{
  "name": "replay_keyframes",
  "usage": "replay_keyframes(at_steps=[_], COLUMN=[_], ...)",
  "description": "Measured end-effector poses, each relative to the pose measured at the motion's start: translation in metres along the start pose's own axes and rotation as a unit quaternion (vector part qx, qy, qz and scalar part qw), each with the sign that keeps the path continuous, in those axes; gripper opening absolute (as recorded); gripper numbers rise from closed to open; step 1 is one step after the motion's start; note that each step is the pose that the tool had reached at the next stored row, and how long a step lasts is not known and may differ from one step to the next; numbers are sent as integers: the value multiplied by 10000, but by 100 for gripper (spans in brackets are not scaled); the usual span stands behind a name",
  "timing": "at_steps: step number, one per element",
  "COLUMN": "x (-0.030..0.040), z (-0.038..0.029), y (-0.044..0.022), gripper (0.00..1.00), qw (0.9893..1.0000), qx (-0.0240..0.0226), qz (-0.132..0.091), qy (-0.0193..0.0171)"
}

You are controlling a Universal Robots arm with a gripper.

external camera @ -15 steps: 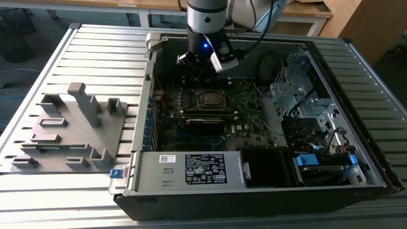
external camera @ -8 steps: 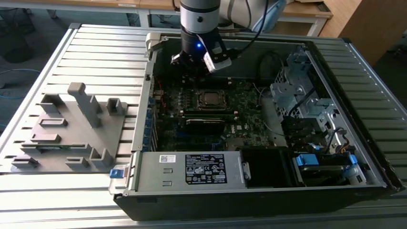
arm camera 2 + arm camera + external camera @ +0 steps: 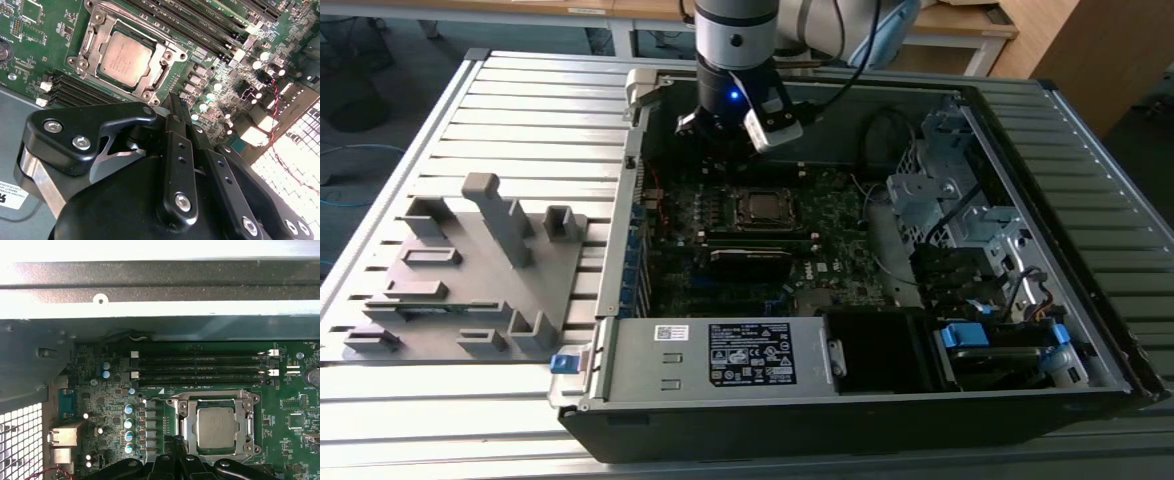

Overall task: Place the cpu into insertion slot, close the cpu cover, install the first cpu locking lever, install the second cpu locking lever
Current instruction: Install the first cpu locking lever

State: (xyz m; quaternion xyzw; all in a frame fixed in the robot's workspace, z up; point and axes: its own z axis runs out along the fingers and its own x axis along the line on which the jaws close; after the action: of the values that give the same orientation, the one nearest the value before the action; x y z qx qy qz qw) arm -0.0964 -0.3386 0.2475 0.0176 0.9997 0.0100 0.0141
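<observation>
The cpu [image 3: 758, 207] [image 3: 125, 57] [image 3: 216, 426], a flat square chip with a dull grey top, sits in the socket in the middle of the green motherboard. The cpu cover [image 3: 161, 67] [image 3: 188, 426], a silvery frame, lies flat around it with the chip showing through its window. My gripper [image 3: 727, 135] hangs above the board just behind the socket, on the far side in the exterior view. In both wrist views its black fingers [image 3: 175, 102] [image 3: 175, 460] are together, holding nothing, a short way from the socket's edge.
The open computer case [image 3: 1067, 330] walls in the board. A grey power box [image 3: 720, 355] with a white label sits at the front and a metal drive cage [image 3: 947, 190] on the exterior view's right. Memory slots [image 3: 200, 367] run beside the socket. A grey fixture [image 3: 467, 270] stands outside the case.
</observation>
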Motion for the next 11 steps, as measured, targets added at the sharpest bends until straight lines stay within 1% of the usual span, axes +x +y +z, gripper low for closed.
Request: replay_keyframes(at_steps=[1,3,4,9,10,11], x=[0,-3,-3,-3,-3,-3], z=[1,3,3,3,3,4], y=[0,0,0,0,0,-1], gripper=[10,10,10,10,10,10], qw=[10000,9999,9999,9999,9999,9999], qx=[0,3,5,4,-5,-32], qz=[1,3,3,3,3,3], qy=[31,124,152,156,156,156])
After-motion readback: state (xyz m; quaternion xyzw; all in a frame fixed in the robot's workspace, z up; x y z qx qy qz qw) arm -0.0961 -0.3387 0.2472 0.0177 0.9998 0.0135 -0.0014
